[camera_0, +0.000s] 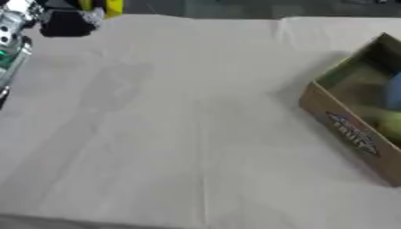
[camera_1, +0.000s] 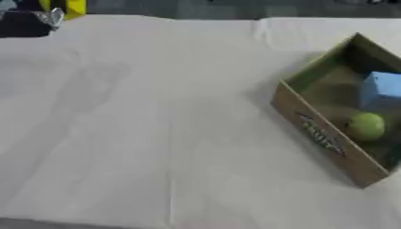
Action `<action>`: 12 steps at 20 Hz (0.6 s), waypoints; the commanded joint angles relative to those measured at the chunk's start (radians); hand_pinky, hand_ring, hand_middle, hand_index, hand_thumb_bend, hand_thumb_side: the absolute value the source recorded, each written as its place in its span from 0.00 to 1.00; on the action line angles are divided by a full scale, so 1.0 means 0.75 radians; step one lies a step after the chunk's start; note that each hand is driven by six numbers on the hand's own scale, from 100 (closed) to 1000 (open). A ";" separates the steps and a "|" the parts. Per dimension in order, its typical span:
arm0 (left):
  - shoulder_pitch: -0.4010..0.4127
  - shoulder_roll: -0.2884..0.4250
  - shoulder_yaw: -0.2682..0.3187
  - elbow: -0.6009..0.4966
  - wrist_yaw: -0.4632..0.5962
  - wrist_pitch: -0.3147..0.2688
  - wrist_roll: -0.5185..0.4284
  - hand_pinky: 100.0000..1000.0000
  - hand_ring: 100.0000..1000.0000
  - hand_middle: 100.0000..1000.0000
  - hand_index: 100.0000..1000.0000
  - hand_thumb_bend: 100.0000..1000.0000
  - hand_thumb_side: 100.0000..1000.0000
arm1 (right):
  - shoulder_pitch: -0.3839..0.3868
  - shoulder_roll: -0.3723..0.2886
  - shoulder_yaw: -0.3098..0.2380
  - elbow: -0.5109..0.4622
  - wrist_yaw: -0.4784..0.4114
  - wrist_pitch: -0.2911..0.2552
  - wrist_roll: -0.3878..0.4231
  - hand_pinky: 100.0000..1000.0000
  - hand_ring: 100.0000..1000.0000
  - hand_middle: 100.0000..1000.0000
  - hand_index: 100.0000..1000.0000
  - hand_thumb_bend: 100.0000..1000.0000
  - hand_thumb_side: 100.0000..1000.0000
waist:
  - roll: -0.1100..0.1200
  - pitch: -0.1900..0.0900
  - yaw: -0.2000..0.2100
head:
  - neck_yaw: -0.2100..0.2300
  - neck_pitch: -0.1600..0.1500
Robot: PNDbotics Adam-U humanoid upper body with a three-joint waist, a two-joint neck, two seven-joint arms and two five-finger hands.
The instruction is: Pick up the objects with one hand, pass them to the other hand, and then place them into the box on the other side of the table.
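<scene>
Only part of one hand in view, so finger state impossible to tell. Cardboard box (camera_1: 313, 129) sat at right side of table (camera_0: 172, 134), long axis running diagonally away. Inside it, blue block (camera_1: 382, 91) and green ball (camera_1: 366, 126), close together. Nothing left to pick on cloth; right arm judged nearer box.

Both eyes look obliquely down from the head, across the table (camera_0: 156, 134). Shared: cloth and box (camera_1: 313, 134) at right; right eye shifted rightward.
</scene>
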 commanded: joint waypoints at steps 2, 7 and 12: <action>0.013 -0.091 0.004 -0.038 0.043 -0.008 0.151 0.59 0.38 0.43 0.55 0.00 0.14 | -0.074 -0.056 0.035 -0.034 -0.013 0.002 0.022 0.97 0.77 0.88 0.85 0.00 0.41 | 0.009 -0.061 0.007 | -0.021 0.021; 0.044 -0.207 -0.018 -0.038 0.074 -0.053 0.294 0.58 0.37 0.43 0.55 0.00 0.17 | -0.148 -0.035 0.091 -0.027 0.025 -0.009 0.057 0.98 0.78 0.89 0.86 0.00 0.41 | 0.005 -0.073 0.012 | -0.042 0.034; 0.083 -0.294 -0.045 -0.025 0.088 -0.090 0.374 0.58 0.37 0.43 0.55 0.00 0.20 | -0.206 -0.004 0.151 -0.025 0.079 -0.029 0.095 0.98 0.79 0.90 0.86 0.00 0.41 | 0.002 -0.079 0.014 | -0.056 0.036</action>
